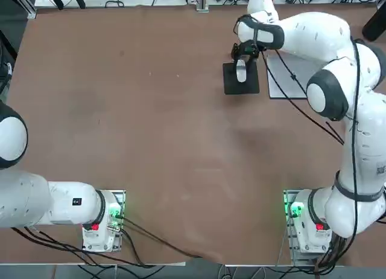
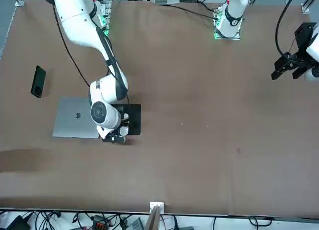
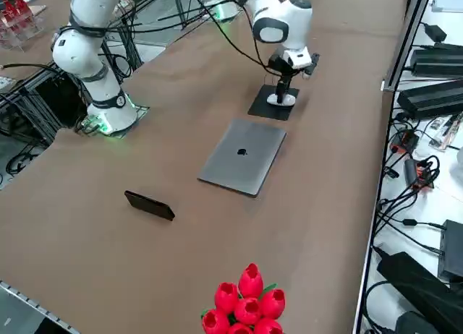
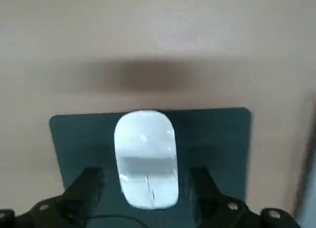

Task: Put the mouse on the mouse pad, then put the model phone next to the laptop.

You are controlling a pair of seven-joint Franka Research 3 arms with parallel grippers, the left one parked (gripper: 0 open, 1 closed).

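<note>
White mouse (image 4: 147, 161) on the black pad (image 4: 212, 139) — right end effector (image 4: 146, 181) spread wide, released.

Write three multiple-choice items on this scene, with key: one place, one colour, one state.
1. Where is the mouse?
A) on the laptop
B) on the mouse pad
C) beside the phone

2. Colour of the laptop?
A) red
B) white
C) silver-grey

3. State of the right pincer?
A) open
B) shut on the mouse
C) shut, empty

Key:
1 B: white mouse lies within the black mat's outline.
2 C: grey lid, dark logo.
3 A: fingers stand apart, one each side of the mouse, gaps visible.
</note>
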